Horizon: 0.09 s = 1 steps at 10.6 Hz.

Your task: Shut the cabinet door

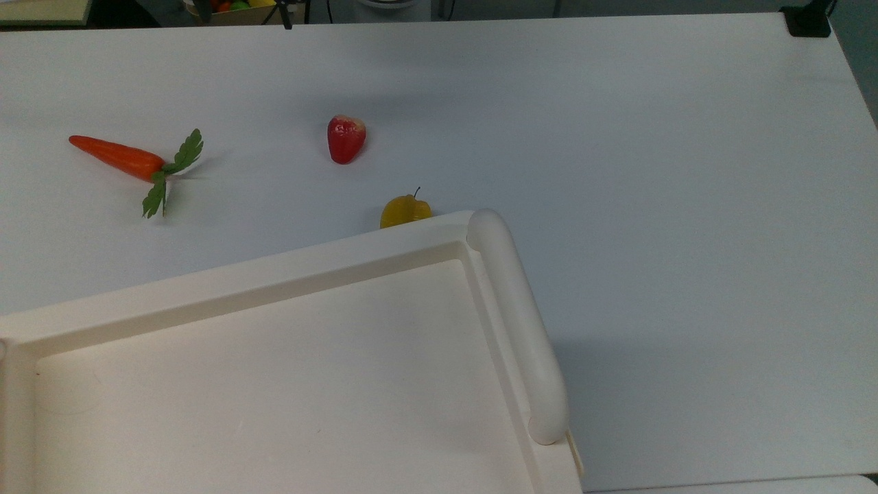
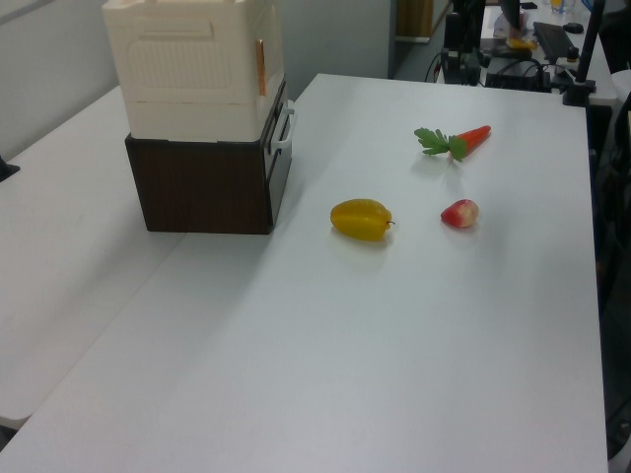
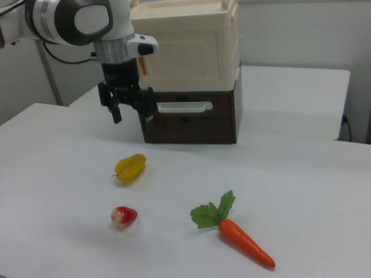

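a: right view first. where is the gripper (image 3: 132, 114)?

b: it hangs from the white and grey arm (image 3: 75, 20), pointing down, in front of the cabinet (image 3: 185, 52) and toward the right view's left of it. its two dark fingers (image 3: 116, 111) are spread apart with nothing between them. it hovers above the table (image 3: 301, 185), touching nothing.

a: and the cabinet door (image 3: 181, 59)?

b: it is the cream panel with a raised rim on the cabinet's front face, lying flush with the body. in the left view the cabinet (image 2: 192, 69) shows a ribbed side panel and a brownish fitting (image 2: 261, 66) at its front corner.

a: what does the cabinet stand on?

b: a dark brown base (image 3: 191, 121) with a pale bar handle (image 3: 184, 106) across its front, directly under the cabinet.

a: what lies around the cabinet?

b: three toy foods on the white table, all well apart from it. a yellow fruit (image 3: 130, 167) lies nearest, in front of the cabinet and below the gripper in the right view. a red strawberry (image 3: 124, 216) lies further out. an orange carrot (image 3: 243, 243) with green leaves lies furthest, toward the right view's right.

a: and the top view?

b: the cabinet's recessed top (image 1: 274, 384) and its thick rounded bar (image 1: 518, 322) sit at the bottom. the yellow fruit (image 1: 405, 210) peeks out just past the cabinet's rim.
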{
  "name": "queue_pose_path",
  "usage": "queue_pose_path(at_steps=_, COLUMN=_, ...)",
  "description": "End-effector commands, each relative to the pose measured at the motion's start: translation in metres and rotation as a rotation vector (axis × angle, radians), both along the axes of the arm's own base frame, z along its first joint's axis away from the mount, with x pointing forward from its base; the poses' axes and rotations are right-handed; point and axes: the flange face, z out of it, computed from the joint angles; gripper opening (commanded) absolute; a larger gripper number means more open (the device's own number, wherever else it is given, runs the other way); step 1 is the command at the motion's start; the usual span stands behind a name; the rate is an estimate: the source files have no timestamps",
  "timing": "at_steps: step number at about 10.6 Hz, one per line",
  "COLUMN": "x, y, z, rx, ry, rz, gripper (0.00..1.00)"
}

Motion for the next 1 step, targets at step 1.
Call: queue_pose_path(at_steps=1, x=-0.0098, y=0.0044, z=0.0006, rx=-0.001, ry=0.014, rz=-0.017, gripper=1.0)
